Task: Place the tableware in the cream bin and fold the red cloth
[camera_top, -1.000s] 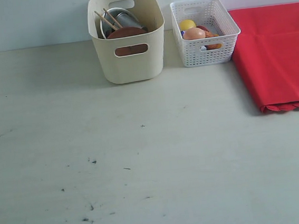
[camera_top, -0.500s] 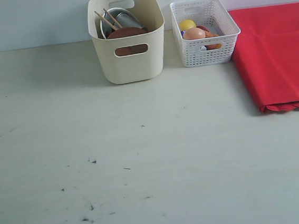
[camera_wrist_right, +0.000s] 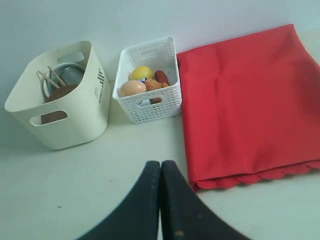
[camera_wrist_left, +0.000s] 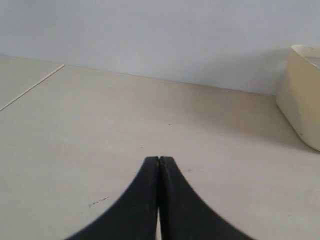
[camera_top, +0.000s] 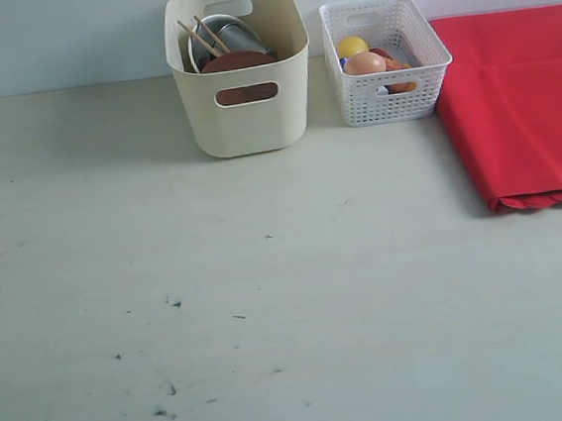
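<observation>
Nothing on the counter has moved over the last second. In the exterior view the pale, scuffed counter [camera_top: 267, 272] and everything on it sit exactly where they sat before, and neither of my arms enters that frame. I take this to mean the job is done, or as good as done, though my right arm is still moving.

The large plain bright red cloth [camera_top: 519, 98] lies flat at the right edge of the frame. It forms a tidy rectangle with its scalloped hem along the lower side. It looks doubled over (I can make out a faint crease, though not how many layers).

The tall cream plastic bin [camera_top: 248, 124] stands at upper centre. Right of it is the lower white lattice basket [camera_top: 390, 105], which sits just beside the cloth.

Inside the bin I see the round brown wooden plate [camera_top: 237, 62] leaning, the steel cup [camera_top: 239, 37] behind it, and the pale wooden chopsticks [camera_top: 196, 34] poking up at the left. The knife and spoon I cannot make out. No tableware is left on the counter.

My left gripper [camera_wrist_left: 159, 161] has its fingertips pressed together on nothing, above bare counter, with only a corner of the bin in sight. My right gripper [camera_wrist_right: 160, 165] is likewise closed and empty, well apart from the bin, basket and cloth.
</observation>
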Motion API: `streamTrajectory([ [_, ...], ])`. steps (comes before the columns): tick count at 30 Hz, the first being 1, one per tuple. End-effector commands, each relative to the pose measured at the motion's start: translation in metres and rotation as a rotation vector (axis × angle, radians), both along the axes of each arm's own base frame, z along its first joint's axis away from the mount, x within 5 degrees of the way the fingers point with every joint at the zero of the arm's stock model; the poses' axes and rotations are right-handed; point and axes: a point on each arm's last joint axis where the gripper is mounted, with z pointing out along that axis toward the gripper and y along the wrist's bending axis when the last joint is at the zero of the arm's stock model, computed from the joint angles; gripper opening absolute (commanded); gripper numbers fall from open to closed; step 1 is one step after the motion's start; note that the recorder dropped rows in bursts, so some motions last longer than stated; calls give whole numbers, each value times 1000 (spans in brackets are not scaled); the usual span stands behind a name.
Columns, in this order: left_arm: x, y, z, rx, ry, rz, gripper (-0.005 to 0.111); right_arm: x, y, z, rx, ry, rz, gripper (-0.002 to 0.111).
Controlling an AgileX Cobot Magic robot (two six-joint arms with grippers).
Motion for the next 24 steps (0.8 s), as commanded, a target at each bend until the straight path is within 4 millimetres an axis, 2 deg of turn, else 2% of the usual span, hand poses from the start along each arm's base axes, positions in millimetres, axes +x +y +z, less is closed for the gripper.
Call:
streamTrajectory([
  [1,0,0,0,-2,-9,3,1,-15,2,-31,58,-170,63,0],
  [5,0,0,0,-2,-9,3,1,-23,2,-55,-21,-272,117,0],
  [12,0,0,0,-2,-9,3,1,-29,3,-108,-75,-245,167,0],
  [24,0,0,0,-2,-9,3,1,-32,5,-113,39,-237,159,0],
])
